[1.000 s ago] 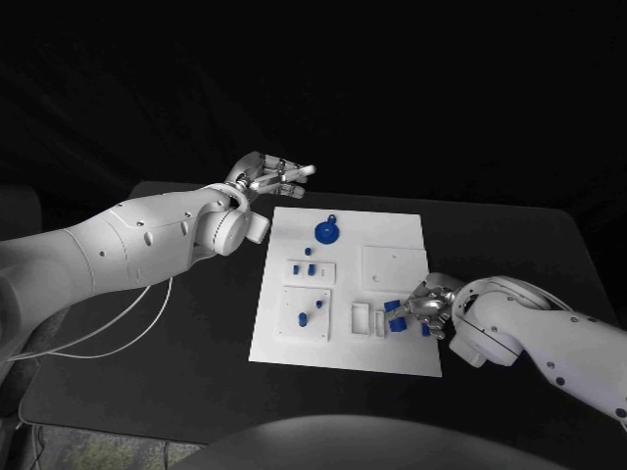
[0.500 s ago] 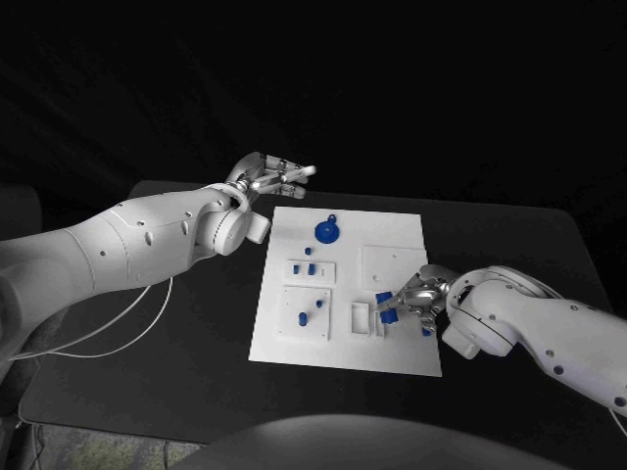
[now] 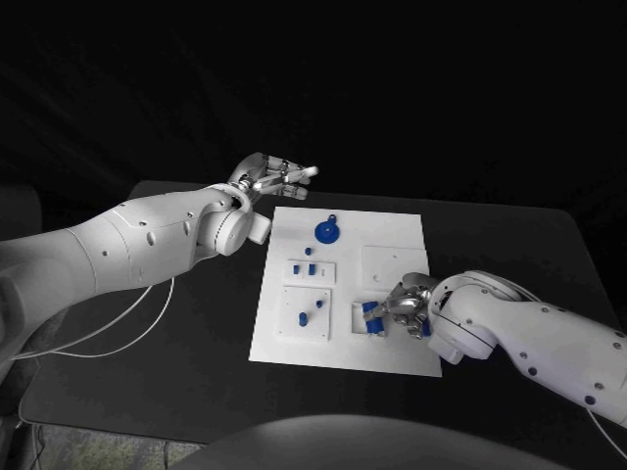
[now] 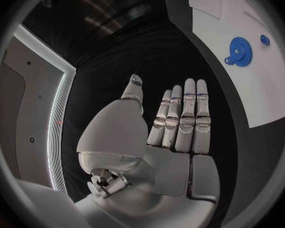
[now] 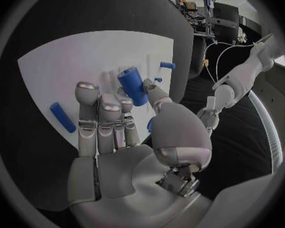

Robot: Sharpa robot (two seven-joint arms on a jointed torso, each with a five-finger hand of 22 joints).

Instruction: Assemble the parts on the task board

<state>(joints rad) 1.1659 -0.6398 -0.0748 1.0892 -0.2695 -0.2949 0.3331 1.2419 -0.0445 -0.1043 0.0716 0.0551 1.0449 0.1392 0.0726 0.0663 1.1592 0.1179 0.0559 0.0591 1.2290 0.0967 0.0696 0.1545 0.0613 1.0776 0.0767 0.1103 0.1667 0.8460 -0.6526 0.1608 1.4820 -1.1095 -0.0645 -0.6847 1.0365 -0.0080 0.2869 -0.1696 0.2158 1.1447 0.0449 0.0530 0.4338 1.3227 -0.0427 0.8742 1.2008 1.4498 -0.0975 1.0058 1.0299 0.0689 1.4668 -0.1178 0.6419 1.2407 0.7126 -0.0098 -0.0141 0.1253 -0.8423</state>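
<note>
The right hand (image 5: 127,137) pinches a blue cylindrical part (image 5: 132,86) between thumb and fingertips, low over the white slotted fixture (image 3: 361,318) near the front of the task board (image 3: 346,352). The left hand (image 3: 268,176) hovers spread and empty past the board's far corner, above the bench (image 3: 525,245). Best to keep the part flat on its side, line it up squarely over its socket, then lower it slowly without forcing

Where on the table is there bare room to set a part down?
Bare black table lies left of the task board, under the left arm, and along the near edge. The board's near right corner is crowded by the right hand holding a blue part.
</note>
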